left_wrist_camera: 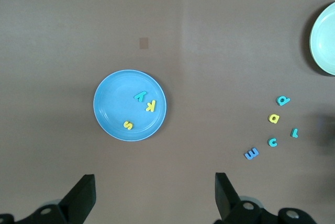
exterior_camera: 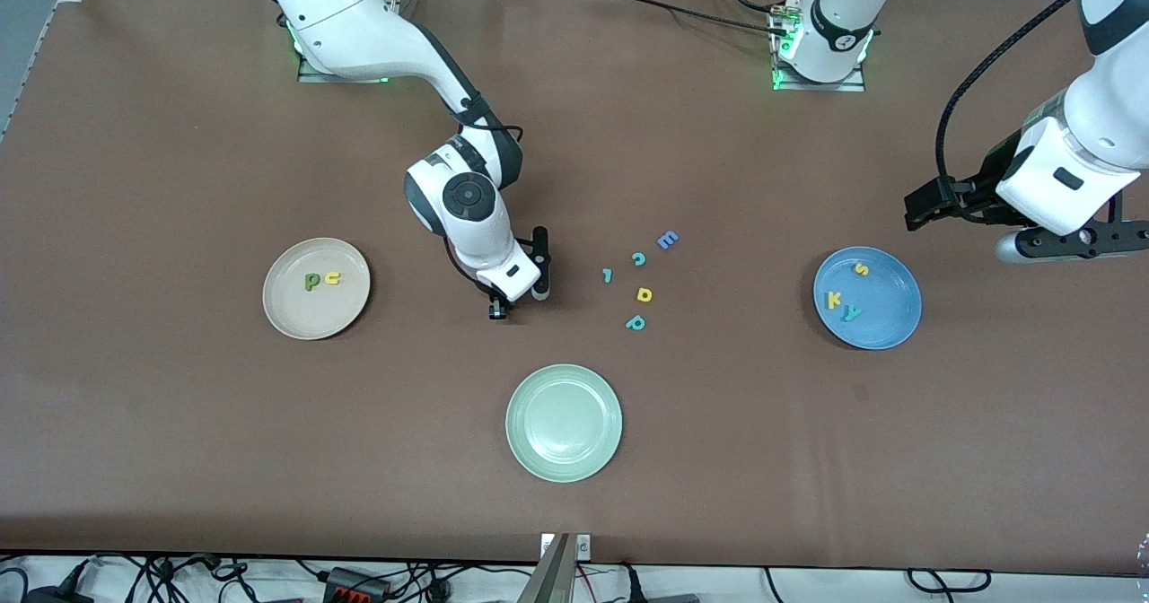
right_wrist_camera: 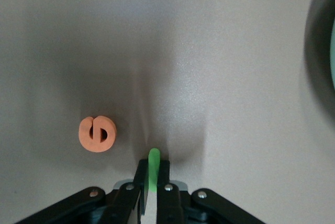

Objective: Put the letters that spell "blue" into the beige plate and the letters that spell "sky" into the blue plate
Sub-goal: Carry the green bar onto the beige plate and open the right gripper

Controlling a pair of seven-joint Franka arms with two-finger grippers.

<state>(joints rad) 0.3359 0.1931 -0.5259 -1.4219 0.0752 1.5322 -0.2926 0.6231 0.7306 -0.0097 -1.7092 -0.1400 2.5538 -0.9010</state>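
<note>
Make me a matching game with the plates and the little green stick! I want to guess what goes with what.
Things:
1. beige plate
2. blue plate
3. pale green plate
4. green bar

States:
A. holds nothing
B. pinched in the right gripper
C. holds a green letter and a yellow letter
D. holds two yellow letters and a teal one

Pairs: 1-C, 2-D, 3-A, 4-B

Readable characters are the foam letters themselves only.

Blue plate (exterior_camera: 884, 320): yellow s (exterior_camera: 860, 269), yellow k (exterior_camera: 834, 300), teal y (exterior_camera: 850, 312).

Beige plate (exterior_camera: 296, 316): green p-shape (exterior_camera: 311, 281), yellow u (exterior_camera: 333, 277) lying sideways.

Loose on table (exterior_camera: 179, 450): blue E (exterior_camera: 667, 240), teal c (exterior_camera: 639, 259), yellow d-shape (exterior_camera: 644, 294), teal p-shape (exterior_camera: 635, 323), teal bar-like piece (exterior_camera: 608, 275).

Just beside the right gripper (right_wrist_camera: 152, 179): orange e (right_wrist_camera: 97, 134).

No printed labels or brands legible.
</note>
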